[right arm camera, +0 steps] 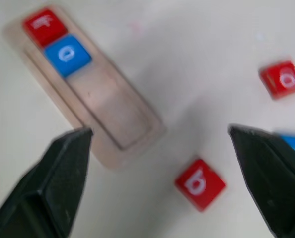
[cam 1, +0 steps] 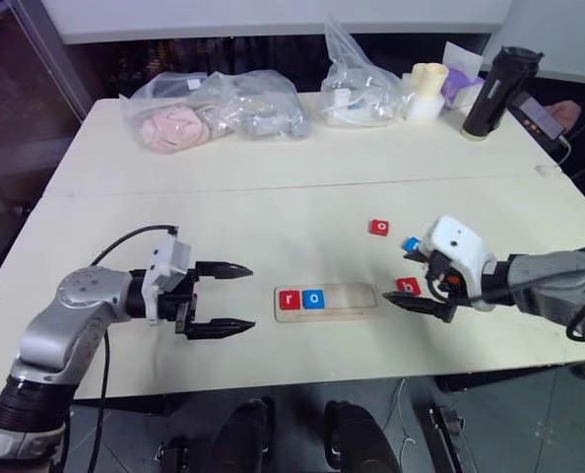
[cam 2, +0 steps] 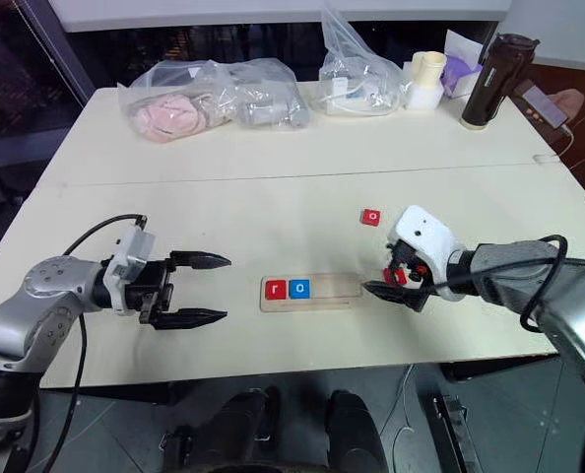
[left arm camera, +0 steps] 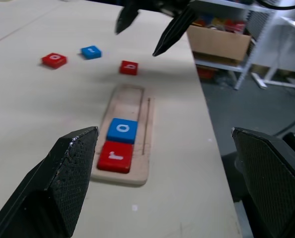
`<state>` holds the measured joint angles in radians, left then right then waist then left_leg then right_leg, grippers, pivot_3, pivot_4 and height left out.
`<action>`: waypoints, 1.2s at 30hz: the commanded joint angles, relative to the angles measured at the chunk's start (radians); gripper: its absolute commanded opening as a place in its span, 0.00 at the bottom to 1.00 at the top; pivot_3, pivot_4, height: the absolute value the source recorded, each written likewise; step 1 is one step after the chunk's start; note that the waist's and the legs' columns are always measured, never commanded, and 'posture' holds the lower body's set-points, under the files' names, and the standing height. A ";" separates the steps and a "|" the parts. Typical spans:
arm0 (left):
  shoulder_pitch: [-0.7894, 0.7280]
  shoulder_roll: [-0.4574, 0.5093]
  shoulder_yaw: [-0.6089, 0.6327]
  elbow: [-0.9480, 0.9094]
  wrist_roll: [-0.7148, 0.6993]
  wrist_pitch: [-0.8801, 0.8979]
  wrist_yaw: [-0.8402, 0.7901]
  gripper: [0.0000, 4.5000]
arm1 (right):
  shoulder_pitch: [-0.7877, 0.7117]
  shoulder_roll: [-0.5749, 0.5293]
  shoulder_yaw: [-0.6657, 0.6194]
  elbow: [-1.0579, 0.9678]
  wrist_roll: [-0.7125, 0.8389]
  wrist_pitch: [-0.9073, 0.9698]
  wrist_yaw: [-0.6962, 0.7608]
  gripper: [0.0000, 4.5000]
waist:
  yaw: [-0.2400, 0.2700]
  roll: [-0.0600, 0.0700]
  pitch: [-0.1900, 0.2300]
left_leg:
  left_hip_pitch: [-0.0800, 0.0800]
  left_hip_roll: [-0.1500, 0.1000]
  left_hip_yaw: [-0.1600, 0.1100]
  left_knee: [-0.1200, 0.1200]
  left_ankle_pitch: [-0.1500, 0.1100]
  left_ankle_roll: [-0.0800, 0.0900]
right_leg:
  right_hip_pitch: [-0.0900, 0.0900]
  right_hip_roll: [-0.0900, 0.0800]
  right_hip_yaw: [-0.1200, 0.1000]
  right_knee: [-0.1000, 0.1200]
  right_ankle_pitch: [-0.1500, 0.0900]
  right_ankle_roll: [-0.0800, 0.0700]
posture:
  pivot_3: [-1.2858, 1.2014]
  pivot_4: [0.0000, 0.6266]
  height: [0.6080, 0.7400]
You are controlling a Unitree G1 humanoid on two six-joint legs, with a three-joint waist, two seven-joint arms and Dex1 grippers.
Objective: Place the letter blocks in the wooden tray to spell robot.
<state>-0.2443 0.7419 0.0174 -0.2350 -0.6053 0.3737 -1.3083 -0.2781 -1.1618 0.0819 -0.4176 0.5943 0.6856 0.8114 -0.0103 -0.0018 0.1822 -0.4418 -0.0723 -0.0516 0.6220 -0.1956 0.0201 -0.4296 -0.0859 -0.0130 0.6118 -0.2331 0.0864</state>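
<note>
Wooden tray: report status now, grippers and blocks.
Both grippers open and empty, left, right. Tray holds red r and blue o; three slots free. Red b, red o, blue block loose on table. Nothing blocking.

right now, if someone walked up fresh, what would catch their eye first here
Probably the wooden tray between the two grippers, with a red r block and a blue o block filling its left end. Next, the open right gripper over the loose red b block, and the open left gripper left of the tray.
</note>
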 commanded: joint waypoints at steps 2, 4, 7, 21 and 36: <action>-0.032 -0.002 0.000 0.004 0.007 -0.023 -0.007 1.00 | -0.026 0.029 0.077 0.257 -0.208 -0.328 0.203 1.00 | -0.001 0.000 0.000 | 0.000 0.000 0.000 0.002 0.000 0.000 | 0.000 -0.001 0.000 0.001 0.001 0.000 | 0.52 0.24 0.98; -0.033 -0.003 0.000 0.004 0.008 -0.025 -0.006 1.00 | -0.050 0.061 0.089 0.350 -0.238 -0.385 0.261 1.00 | -0.001 0.000 0.000 | 0.001 0.000 0.000 0.003 0.000 0.000 | 0.001 -0.001 0.000 0.001 0.002 0.000 | 0.52 0.24 0.98; -0.027 0.000 0.001 -0.002 0.007 -0.024 -0.007 1.00 | -0.076 0.094 0.101 0.444 -0.284 -0.442 0.323 1.00 | 0.000 0.001 0.000 | 0.001 0.000 0.000 0.004 0.000 0.000 | 0.000 -0.001 0.000 0.002 0.002 -0.001 | 0.52 0.24 0.98; -0.022 0.008 0.004 -0.023 0.007 -0.017 0.000 1.00 | -0.190 0.211 0.101 0.734 -0.433 -0.580 0.420 1.00 | 0.003 0.001 0.000 | 0.000 0.000 0.000 0.006 0.000 -0.001 | 0.001 -0.001 0.000 0.003 0.003 0.000 | 0.52 0.24 0.98; 0.003 0.026 0.017 -0.036 0.006 -0.020 -0.004 1.00 | -0.217 0.237 0.088 0.607 -0.453 -0.550 0.437 0.26 | 0.000 0.001 0.000 | 0.002 0.000 0.000 0.008 0.000 -0.001 | 0.001 -0.001 0.001 0.007 0.003 0.000 | 0.52 0.24 0.98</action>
<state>-0.2423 0.7499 0.0140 -0.2397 -0.5908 0.3633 -1.3037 -0.4782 -0.9211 0.1996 0.2532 0.1401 0.1232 1.2549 -0.0103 -0.0006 0.1825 -0.4398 -0.0721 -0.0517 0.6297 -0.1959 0.0195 -0.4291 -0.0870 -0.0118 0.6195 -0.2299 0.0859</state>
